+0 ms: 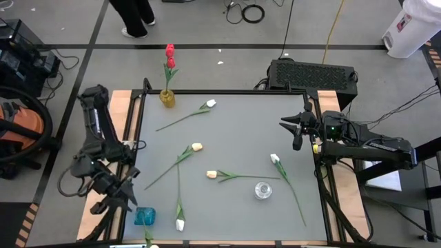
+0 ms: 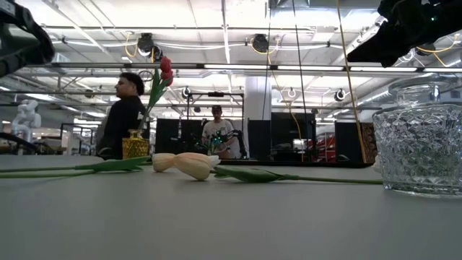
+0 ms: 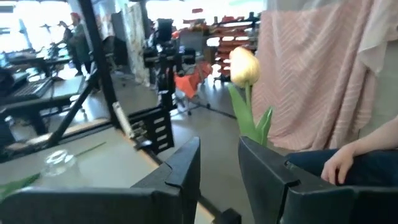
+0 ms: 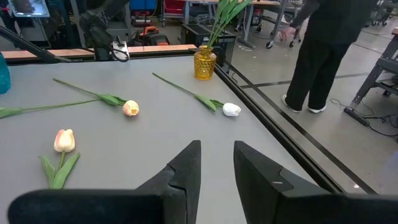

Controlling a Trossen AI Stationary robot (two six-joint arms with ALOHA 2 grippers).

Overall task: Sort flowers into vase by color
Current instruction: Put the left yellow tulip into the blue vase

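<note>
My left gripper (image 1: 129,198) (image 3: 219,146) stands open at the near left corner, beside the blue vase (image 1: 145,216). A cream-yellow tulip (image 3: 244,65) rises upright just beyond its fingertips; the finger hides the stem's lower end. Two red tulips (image 1: 170,52) stand in the yellow vase (image 1: 167,97) at the far edge. Several white and cream tulips lie flat on the table: (image 1: 210,103), (image 1: 197,147), (image 1: 211,174), (image 1: 274,158), (image 1: 180,224). My right gripper (image 1: 298,131) (image 4: 217,162) waits open at the table's right edge, with nothing between its fingers.
A clear glass vase (image 1: 262,189) (image 2: 426,137) stands near the right front, between two lying stems. A black frame (image 1: 227,91) runs round the grey table. A seated person's hand (image 3: 339,165) shows beyond the near edge, and another person (image 4: 323,56) stands past the far edge.
</note>
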